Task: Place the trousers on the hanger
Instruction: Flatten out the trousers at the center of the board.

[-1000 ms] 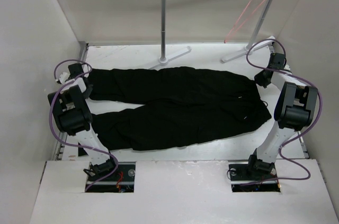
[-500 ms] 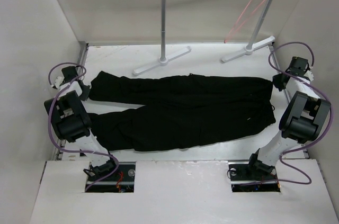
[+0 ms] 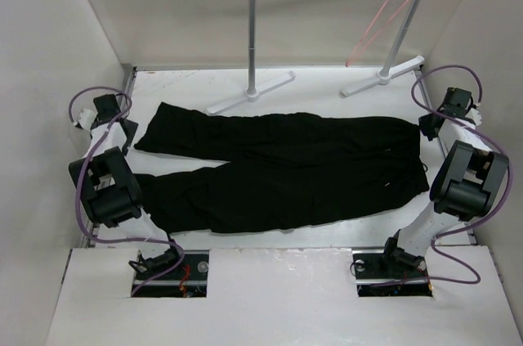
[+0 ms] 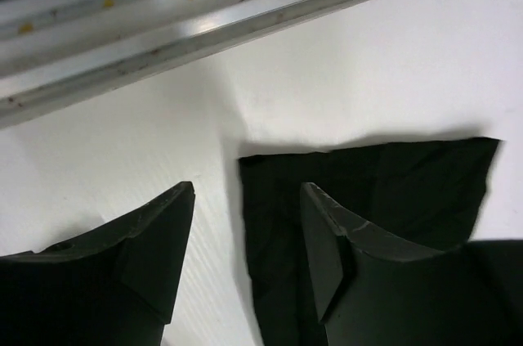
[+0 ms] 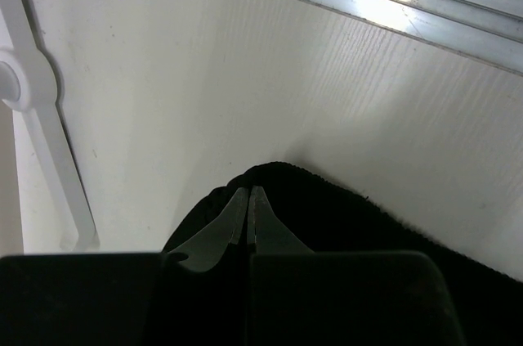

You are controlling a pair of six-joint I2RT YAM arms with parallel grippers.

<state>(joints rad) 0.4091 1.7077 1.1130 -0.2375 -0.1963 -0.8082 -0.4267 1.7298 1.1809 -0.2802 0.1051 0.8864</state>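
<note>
The black trousers (image 3: pixel 286 170) lie flat across the table, legs to the left and waist to the right. My left gripper (image 3: pixel 125 130) hangs open at the far leg's cuff. In the left wrist view the cuff (image 4: pixel 392 182) lies on the table under the right finger, and the left gripper (image 4: pixel 248 189) holds nothing. My right gripper (image 3: pixel 429 123) is shut on the waist's far corner. There the cloth (image 5: pixel 343 215) peaks up at the pinched tips of the right gripper (image 5: pixel 248 190). The pinkish-red hanger (image 3: pixel 384 15) hangs from the rack's bar at the back right.
The grey clothes rack (image 3: pixel 253 35) stands at the back, its white feet (image 3: pixel 249 94) just behind the trousers. One foot (image 5: pixel 33 92) shows left of my right gripper. Aluminium rails (image 4: pixel 204 27) run along the table's side edges, with white walls beyond them.
The right arm pulled outward and stretched the trousers flat. The left gripper then opened and let go of the far leg's cuff. The right gripper stays shut on the waist.
</note>
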